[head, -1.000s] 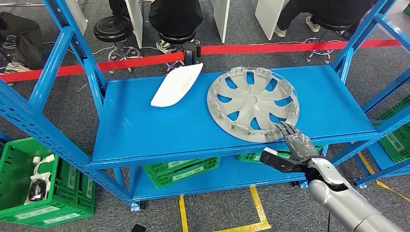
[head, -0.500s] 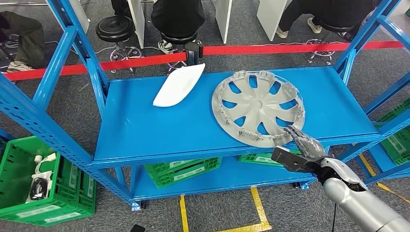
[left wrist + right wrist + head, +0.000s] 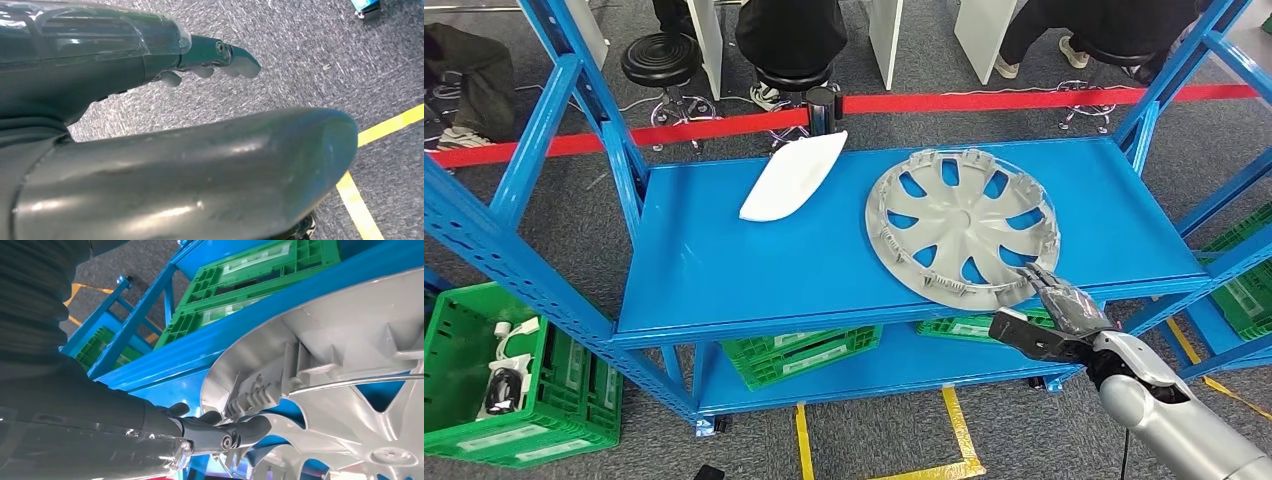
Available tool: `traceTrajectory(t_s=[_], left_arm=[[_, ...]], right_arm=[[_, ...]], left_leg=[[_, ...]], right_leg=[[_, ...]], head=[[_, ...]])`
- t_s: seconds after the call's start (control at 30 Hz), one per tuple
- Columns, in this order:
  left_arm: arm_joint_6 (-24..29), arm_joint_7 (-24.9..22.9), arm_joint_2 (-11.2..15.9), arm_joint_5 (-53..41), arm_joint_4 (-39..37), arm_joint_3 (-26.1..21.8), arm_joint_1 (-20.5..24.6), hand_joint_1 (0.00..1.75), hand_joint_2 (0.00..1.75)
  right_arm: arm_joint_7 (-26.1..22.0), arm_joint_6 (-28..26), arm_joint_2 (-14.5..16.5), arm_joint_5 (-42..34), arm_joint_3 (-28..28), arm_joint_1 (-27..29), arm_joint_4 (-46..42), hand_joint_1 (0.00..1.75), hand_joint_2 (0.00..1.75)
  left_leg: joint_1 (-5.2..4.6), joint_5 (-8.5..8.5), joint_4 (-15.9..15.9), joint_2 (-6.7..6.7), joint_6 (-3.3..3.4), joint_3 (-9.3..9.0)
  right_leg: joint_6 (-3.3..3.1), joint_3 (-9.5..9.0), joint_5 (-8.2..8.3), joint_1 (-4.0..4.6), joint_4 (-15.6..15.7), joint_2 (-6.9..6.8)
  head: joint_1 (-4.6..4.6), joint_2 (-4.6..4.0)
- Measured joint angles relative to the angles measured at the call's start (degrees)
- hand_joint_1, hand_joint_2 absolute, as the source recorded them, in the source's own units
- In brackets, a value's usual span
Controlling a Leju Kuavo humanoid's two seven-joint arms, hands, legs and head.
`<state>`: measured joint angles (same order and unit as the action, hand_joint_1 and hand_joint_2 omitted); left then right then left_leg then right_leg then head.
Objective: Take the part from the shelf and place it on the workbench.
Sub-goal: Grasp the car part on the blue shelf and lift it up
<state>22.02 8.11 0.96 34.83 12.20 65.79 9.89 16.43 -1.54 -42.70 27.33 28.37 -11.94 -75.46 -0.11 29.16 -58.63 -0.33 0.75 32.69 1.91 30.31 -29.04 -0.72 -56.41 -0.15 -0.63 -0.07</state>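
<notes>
Head view: the right hand (image 3: pixel 1064 312) reaches up from below to the front edge of the blue shelf (image 3: pixel 724 270), fingers laid over the near rim of the grey wheel cover (image 3: pixel 962 228) and thumb held below the shelf edge. The wheel cover lies flat on the shelf, inner side up, straight ahead of the hand and touching its fingertips; its near rim slightly overhangs the shelf's front edge. Whether the fingers and thumb actually clamp the rim cannot be told from here. A white curved plastic piece (image 3: pixel 794 175) lies on the same shelf, well beyond the hand and off to its left, apart from the wheel cover. Below the hand's level, green crates (image 3: pixel 809 350) sit on the lower shelf, and another green crate (image 3: pixel 504 385) stands on the floor far to its left. A red barrier tape (image 3: pixel 674 130) runs behind the shelf, with a black stool (image 3: pixel 659 58) and seated people (image 3: pixel 786 35) beyond it. Left wrist view: the left hand (image 3: pixel 165 100) hangs over grey carpet (image 3: pixel 310 55) crossed by a yellow line (image 3: pixel 370 165); thumb and fingers are apart and hold nothing. Right wrist view: the dark fingers (image 3: pixel 230 432) rest against the clips on the rim of the wheel cover (image 3: pixel 350 365), touching it; a firm grip cannot be confirmed. Just past the fingers, the blue shelf edge (image 3: pixel 280 310) and a green crate (image 3: pixel 250 275) are visible.
</notes>
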Motion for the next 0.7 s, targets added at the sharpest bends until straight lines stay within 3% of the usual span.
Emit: traceTrajectory(t_s=[0.3, 0.43, 0.7], left_arm=[[-0.06, -0.13, -0.1, -0.46, 0.0, 0.0, -0.26, 0.0, 0.0], [-0.05, -0.18, -0.11, -0.64, 0.0, 0.0, -0.3, 0.0, 0.0], [0.12, 0.33, -0.07, -0.67, 0.0, -0.01, -0.45, 0.0, 0.0]], right_arm=[[1.46, -1.29, -1.06, 0.74, -1.55, 2.49, -0.42, 0.0, 1.75], [2.08, -1.38, -1.53, 0.78, -2.49, 3.41, -0.48, 1.75, 1.75], [3.61, -3.05, -2.46, -0.76, -4.99, 5.55, -1.26, 1.75, 1.75]], left_leg=[[0.0, 0.0, 0.0, 0.04, 0.0, -0.01], [-0.01, 0.01, 0.0, 0.06, 0.01, -0.02], [0.0, 0.01, 0.0, 0.01, 0.01, -0.03]], right_leg=[[0.0, 0.0, 0.0, 0.0, 0.01, 0.04], [0.0, 0.0, 0.0, -0.01, 0.01, 0.05], [0.0, -0.01, 0.0, 0.0, 0.01, 0.04]], head=[[0.0, 0.0], [-0.01, 0.0], [0.01, 0.0]])
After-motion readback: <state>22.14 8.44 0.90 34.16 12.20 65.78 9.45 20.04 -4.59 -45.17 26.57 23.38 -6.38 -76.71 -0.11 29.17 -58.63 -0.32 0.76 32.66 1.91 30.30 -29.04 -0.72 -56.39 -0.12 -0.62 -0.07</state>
